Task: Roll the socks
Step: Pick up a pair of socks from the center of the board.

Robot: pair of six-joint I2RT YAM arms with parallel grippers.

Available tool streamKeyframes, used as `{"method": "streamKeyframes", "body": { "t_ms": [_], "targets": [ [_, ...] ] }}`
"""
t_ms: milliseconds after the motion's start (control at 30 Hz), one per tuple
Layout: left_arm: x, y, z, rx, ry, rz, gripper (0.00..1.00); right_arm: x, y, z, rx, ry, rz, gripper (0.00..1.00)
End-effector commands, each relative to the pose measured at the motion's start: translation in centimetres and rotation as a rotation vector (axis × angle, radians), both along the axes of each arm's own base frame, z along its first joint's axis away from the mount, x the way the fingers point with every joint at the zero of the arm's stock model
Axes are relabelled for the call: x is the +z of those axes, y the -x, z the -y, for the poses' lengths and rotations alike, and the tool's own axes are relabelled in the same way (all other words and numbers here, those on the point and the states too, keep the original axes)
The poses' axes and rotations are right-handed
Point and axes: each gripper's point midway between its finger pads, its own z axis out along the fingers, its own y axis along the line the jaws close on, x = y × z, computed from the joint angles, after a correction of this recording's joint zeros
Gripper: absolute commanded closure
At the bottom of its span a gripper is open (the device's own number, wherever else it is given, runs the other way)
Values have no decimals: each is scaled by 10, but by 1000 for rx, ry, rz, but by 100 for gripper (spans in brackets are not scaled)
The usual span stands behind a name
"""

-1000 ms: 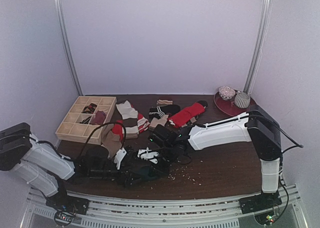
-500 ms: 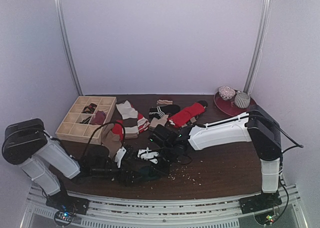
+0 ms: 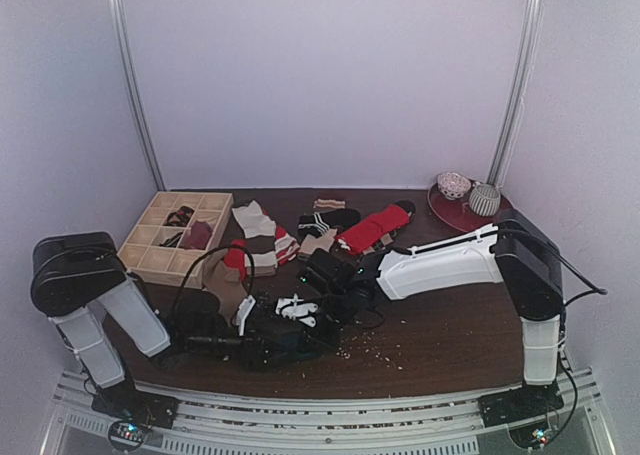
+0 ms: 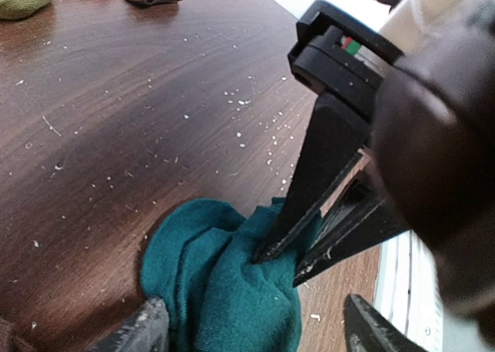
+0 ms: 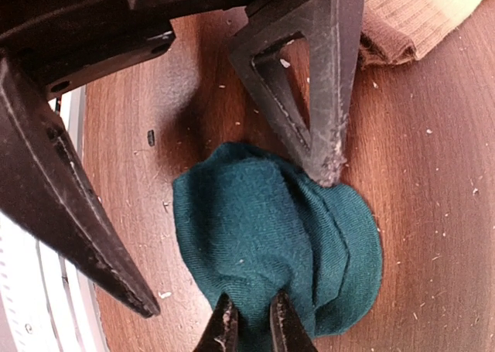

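The right claw (image 5: 251,326), jaws nearly together, nips a fold at the edge of the teal sock (image 5: 255,213); the left claw (image 4: 255,333) is released, its two fingers (image 5: 336,58) set wide apart astride the same bundle, one tip touching the fabric and the other clear of it. The teal sock lies on the table (image 3: 450,325) near its front edge, between the two arms, gathered into a compact rounded wad with layered folds showing on one side; whether it is one sock or a pair wound together cannot be told. Judged from this, the rolling of this item is largely done, and what it lacks is a last tuck to lock the wad, then its release. Much of the task is left: at the back of the table a red sock (image 3: 372,227), striped socks (image 3: 258,237) and a dark sock (image 3: 335,218) lie flat and unrolled in a loose heap, and a tan sock (image 5: 418,19) lies near the working spot. The wooden tray (image 3: 195,196) at the back left holds small dark items in a few compartments, possibly finished rolls, though they are too small to tell. A dark-red plate (image 3: 445,211) bearing a small patterned bowl and a striped cup sits at the back right, well apart from the work
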Motion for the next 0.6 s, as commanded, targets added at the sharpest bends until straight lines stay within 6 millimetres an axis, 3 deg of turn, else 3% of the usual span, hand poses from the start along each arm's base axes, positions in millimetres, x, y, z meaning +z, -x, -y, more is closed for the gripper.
{"method": "streamKeyframes", "body": {
  "t_ms": [0,267,567],
  "targets": [
    [-22,18,-5,-59,-71,-72,26,-81,21,90,-32,406,-66,90],
    [-34,13,-20,-8,-176,-44,32,-83,20,89,-36,408,-62,90],
    [-36,14,-8,-44,-171,-37,37,-84,19,90,-44,407,-62,90]
  ]
}}
